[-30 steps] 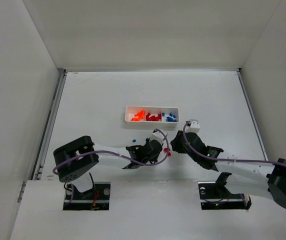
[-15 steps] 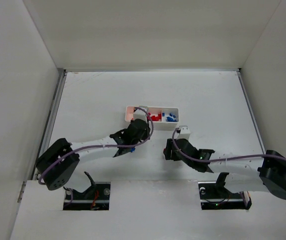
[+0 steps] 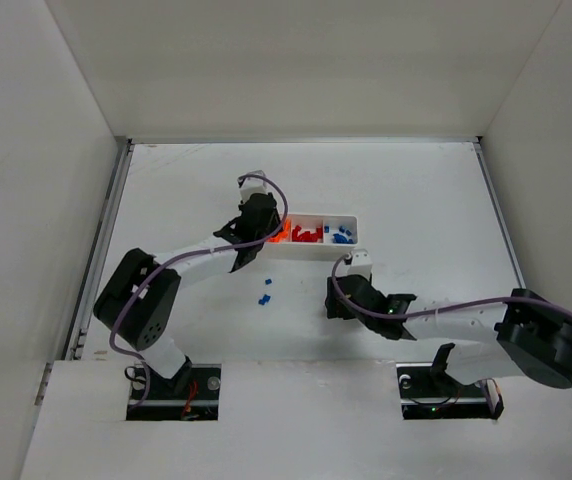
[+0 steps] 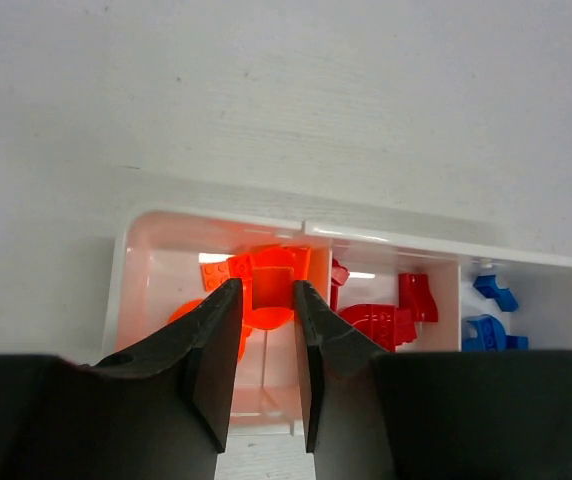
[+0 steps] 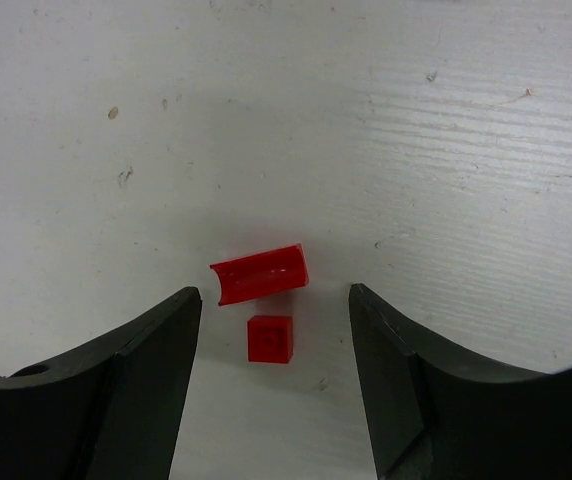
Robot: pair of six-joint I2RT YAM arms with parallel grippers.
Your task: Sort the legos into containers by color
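The white tray (image 3: 355,222) lies mid-table, with orange legos (image 4: 216,272) in its left compartment, red legos (image 4: 378,320) in the middle and blue legos (image 4: 486,330) in the right. My left gripper (image 4: 266,292), seen from above over the tray's left end (image 3: 255,226), is slightly open above the left compartment. My right gripper (image 5: 274,300) is open just above the table (image 3: 337,300). A red curved piece (image 5: 259,273) and a small red square brick (image 5: 270,338) lie between its fingers, untouched.
Two small blue legos (image 3: 264,295) lie loose on the table between the arms, below the tray. White walls enclose the table on the left, back and right. The right arm's purple cable (image 3: 446,312) trails along its forearm.
My left gripper has travelled from the table's middle up and left to the tray's left compartment. My right gripper has shifted left and nearer, settling over the two red pieces.
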